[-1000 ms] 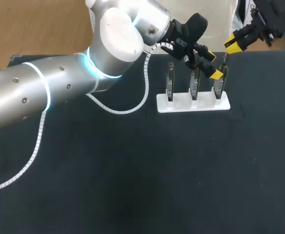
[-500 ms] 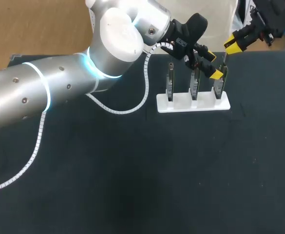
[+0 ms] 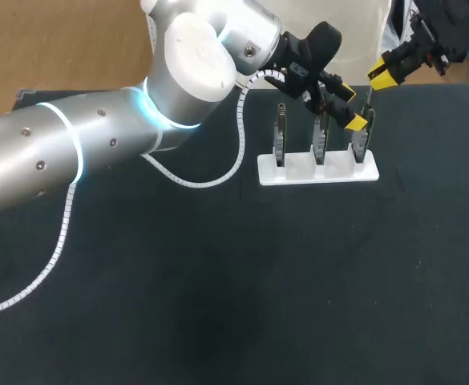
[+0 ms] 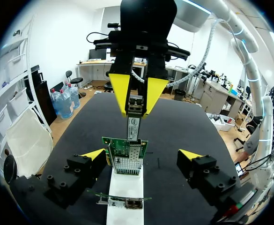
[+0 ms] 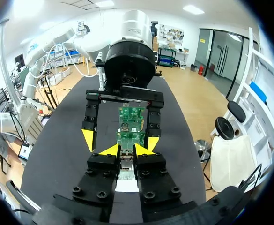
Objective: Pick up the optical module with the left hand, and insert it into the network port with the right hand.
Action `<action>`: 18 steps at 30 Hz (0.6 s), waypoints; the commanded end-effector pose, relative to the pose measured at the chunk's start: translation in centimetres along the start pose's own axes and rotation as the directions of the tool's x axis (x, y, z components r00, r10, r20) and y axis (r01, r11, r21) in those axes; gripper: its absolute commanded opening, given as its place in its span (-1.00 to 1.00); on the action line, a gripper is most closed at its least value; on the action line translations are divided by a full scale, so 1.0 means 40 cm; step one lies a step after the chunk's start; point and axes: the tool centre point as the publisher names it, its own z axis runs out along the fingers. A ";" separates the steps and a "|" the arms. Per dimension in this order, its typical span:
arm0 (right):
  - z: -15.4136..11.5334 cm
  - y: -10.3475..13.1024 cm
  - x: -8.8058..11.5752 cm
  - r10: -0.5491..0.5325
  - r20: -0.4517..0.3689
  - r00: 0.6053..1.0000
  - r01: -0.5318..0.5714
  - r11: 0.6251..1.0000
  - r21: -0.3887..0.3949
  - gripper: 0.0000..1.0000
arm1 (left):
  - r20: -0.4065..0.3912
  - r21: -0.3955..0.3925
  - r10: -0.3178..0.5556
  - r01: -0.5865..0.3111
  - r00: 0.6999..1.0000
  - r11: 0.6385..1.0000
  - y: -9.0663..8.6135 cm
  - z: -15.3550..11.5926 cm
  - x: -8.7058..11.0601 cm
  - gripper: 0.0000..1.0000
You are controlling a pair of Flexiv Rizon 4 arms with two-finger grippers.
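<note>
Almost nothing has been moved since a second ago. The right claw looks to have been kept still, and the left claw has been kept where it was.

The optical module is held right over the network port on the green card. It cannot be told if its tip has gone in yet. If the module is pushed down crooked or off to one side, it could get stuck on the port's edge. The card could then be bent or tipped in the white stand. The module could also be slid up between the fingers if it is pushed too hard. The card is not held by anything, so it might be wobbled.

In the head view the left claw is seen in the upper right, over the stand's right end on the bench. It is spread wide, with one yellow tip on each side of the card. Nothing is held by it, and nothing seems to be touched. The right claw, further right, is closed tight on the module's top end.
</note>
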 end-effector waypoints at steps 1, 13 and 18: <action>0.002 -0.003 0.002 0.003 0.001 1.000 -0.003 1.000 -0.006 -1.00 | -0.006 0.004 -0.002 0.002 1.000 1.000 0.005 0.001 -0.004 1.00; 0.012 0.016 0.006 0.011 0.011 1.000 -0.011 1.000 -0.001 -1.00 | -0.006 0.004 -0.002 0.002 1.000 1.000 0.005 0.001 -0.004 1.00; 0.011 0.024 0.009 0.016 0.016 1.000 -0.016 1.000 0.005 -1.00 | -0.006 0.004 -0.002 0.002 1.000 1.000 0.005 0.001 -0.004 1.00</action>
